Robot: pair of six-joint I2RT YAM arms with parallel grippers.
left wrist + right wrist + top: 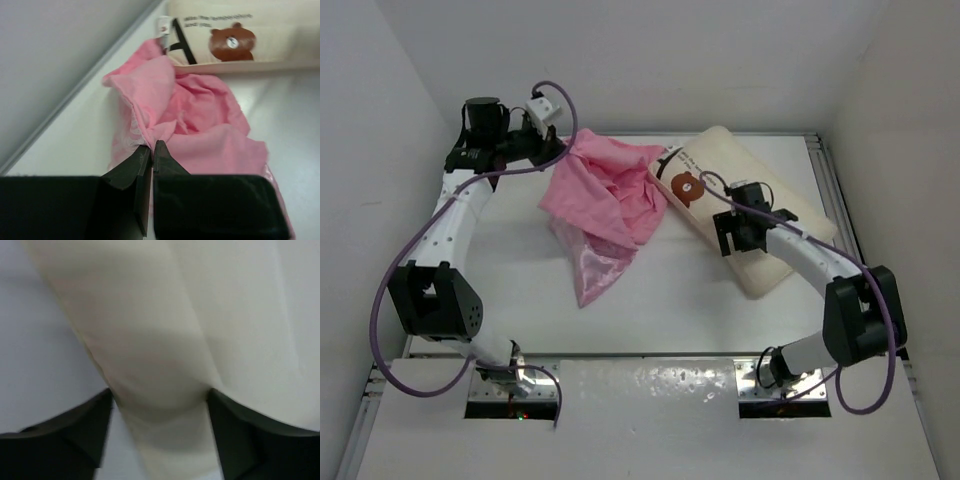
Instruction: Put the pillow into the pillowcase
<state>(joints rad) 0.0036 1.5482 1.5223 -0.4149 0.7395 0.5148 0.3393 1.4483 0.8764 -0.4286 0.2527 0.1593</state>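
Left fingers are pinched together on a bunched edge of the pillowcase, at its 10 o'clock corner. The right fingers are open around a ridge of the pillow. The pink case lies crumpled on the bench toward 11 o'clock from the middle. The pillow sits at 2 o'clock, its bear-printed end touching the case but wholly outside it. I judge only the left hold is taken and insertion has not begun. Next, the case's mouth needs finding and spreading, since no opening shows, then the pillow's end steered toward 9 o'clock into it. Dark lettering beside the bear and a small corner tag are too blurred to read.
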